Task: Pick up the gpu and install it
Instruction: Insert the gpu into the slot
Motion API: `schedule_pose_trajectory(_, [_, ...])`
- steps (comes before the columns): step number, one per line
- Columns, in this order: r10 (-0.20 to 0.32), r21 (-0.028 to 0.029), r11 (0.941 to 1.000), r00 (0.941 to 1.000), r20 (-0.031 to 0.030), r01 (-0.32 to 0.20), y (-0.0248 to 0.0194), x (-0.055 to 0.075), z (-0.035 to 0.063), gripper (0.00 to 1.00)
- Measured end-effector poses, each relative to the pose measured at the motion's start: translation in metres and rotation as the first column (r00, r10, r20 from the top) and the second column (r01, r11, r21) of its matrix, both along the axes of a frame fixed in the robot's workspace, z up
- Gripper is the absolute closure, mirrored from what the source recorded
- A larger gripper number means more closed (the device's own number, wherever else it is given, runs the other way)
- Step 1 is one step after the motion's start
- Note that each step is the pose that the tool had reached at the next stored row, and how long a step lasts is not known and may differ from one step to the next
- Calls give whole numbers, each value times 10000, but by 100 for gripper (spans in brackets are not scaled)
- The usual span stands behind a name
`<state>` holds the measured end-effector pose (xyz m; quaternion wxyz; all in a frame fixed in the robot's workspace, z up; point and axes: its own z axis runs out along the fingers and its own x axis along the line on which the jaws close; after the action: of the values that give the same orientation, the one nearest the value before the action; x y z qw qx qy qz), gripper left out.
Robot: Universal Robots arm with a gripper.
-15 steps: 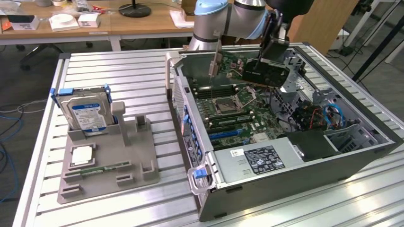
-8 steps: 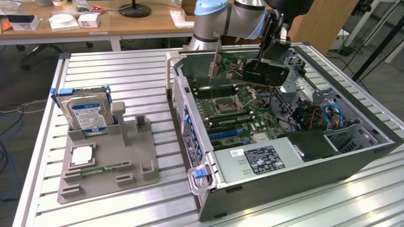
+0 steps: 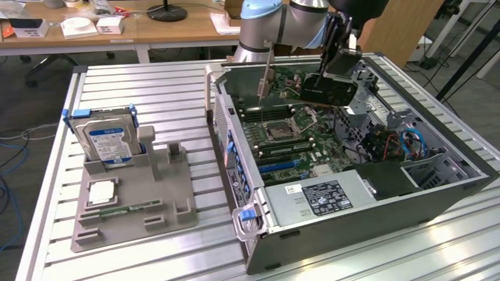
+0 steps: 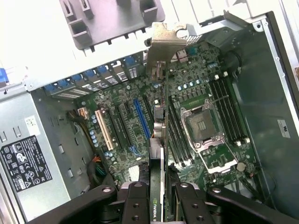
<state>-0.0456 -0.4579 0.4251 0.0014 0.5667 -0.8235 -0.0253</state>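
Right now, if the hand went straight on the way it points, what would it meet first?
Probably the motherboard, touched first by the gpu that the hand grips; which slot is unclear.

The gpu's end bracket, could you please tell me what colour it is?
Silvery metal bracket, clearest in the wrist view.

The gpu [image 4: 160,140] is cut off at the wrist view's edge, partly behind the hand [image 4: 161,196].

a slatted aluminium table [image 3: 149,82] spans the middle. at eleven o'clock, wooden desks [image 3: 156,34] carry white boxes [image 3: 78,26] and a black stand base [image 3: 166,13]. a wooden panel [image 3: 399,26] stands at one o'clock. grey floor [image 3: 31,111] with blue cables [image 3: 9,155] lies at nine o'clock.
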Motion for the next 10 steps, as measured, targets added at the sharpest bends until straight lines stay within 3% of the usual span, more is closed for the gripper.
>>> schedule_pose_trajectory(10, [563,1,9984,9984,0,-563,0,0,0,74])
